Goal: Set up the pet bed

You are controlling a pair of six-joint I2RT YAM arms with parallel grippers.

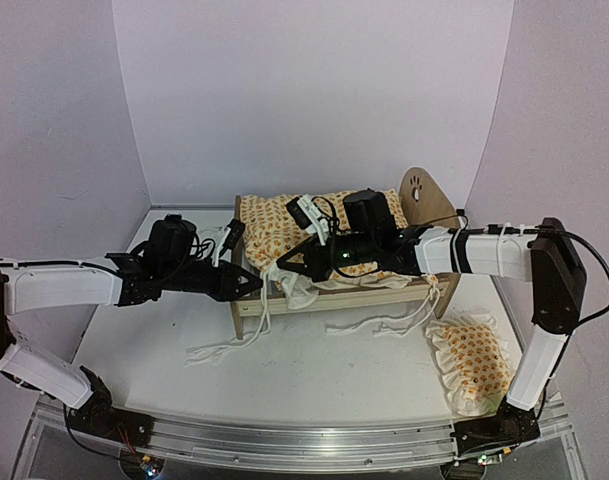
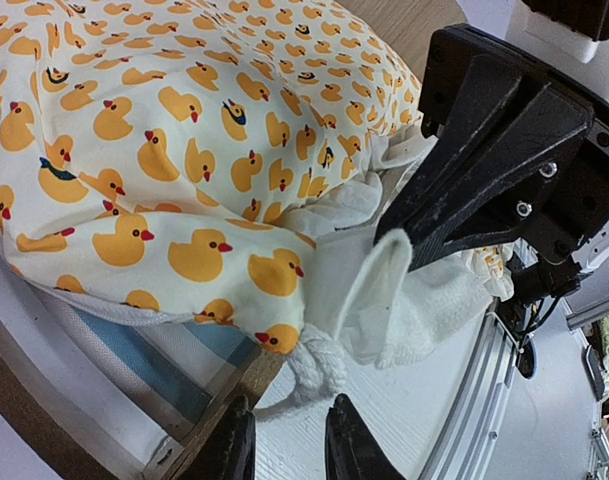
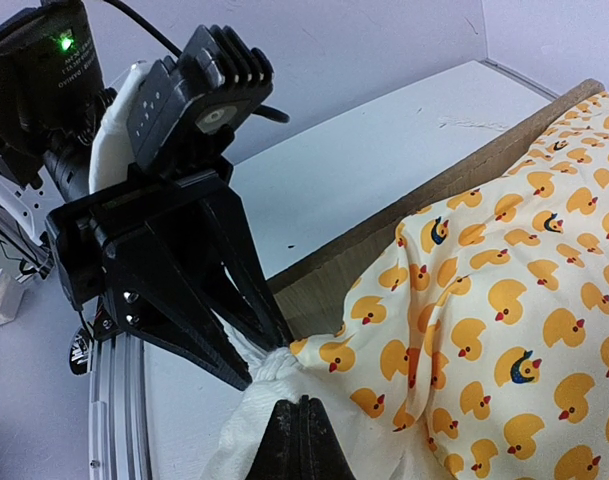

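White desk (image 1: 284, 375) bears the pet bed (image 1: 429, 200), long axis left-right; its near-left corner lies just ahead of the left claw (image 2: 289, 425), slightly open and empty; right claw (image 3: 302, 430) pinches quilt (image 2: 184, 150) there

L end effector (image 1: 254, 284), R end effector (image 1: 283, 264) at quilt (image 1: 274, 225) corner (pillow (image 1: 474, 360) apart).
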